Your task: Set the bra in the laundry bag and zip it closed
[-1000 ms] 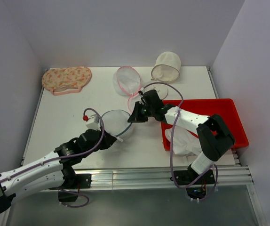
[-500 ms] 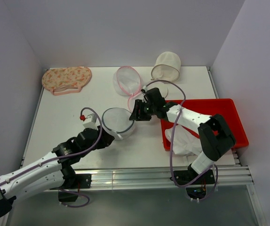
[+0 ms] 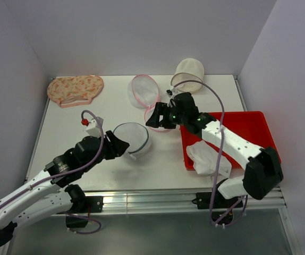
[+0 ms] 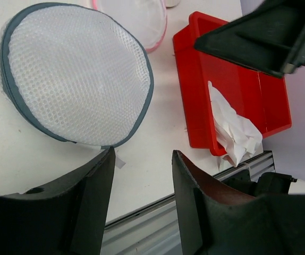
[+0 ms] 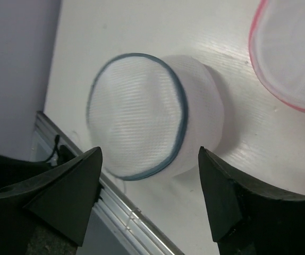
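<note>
Heaped white in the near-left corner of the red tray (image 3: 254, 125), spilling over its rim: a crumpled cloth. Left of that, on the white table (image 3: 78, 122), the domed laundry bag (image 3: 134, 138), blue-grey rim showing. Just near-left of it, left gripper (image 4: 142, 153), fingers spread, empty. Above and far-right, right gripper (image 5: 150, 153), likewise spread, empty. Pale lilac walls (image 3: 142, 37) on three sides.
</note>
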Controlling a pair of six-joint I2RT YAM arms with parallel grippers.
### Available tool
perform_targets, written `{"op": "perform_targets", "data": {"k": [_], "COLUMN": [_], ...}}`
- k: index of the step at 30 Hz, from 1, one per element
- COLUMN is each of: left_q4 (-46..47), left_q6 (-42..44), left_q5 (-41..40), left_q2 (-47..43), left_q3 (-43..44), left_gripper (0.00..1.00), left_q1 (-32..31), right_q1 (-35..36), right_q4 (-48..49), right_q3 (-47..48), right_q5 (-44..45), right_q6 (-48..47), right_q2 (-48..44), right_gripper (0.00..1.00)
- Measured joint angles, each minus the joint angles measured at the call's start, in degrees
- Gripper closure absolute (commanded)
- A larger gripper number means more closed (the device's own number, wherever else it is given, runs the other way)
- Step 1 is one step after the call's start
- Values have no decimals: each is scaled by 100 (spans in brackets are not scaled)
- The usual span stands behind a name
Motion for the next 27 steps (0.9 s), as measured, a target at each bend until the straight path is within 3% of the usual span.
{"op": "perform_targets", "data": {"k": [8, 15, 27], "left_q4": [-448, -562, -640], "left_q6": [186, 275, 284], "left_q5": [-2, -26, -162], "left_q2": [-9, -114, -546], "left_q3": [400, 476, 389], "left_gripper": [44, 45, 44], "left_q1": [0, 0, 0], "right_q1": [0, 2, 2], "right_q4": [-48, -356, -1064], "right_q3": [-634, -1611, -2175], "right_q5": [199, 529, 1141], "right_q6": [96, 223, 229], "right_q2": [-2002, -3633, -4638], "right_gripper": [9, 7, 5]}}
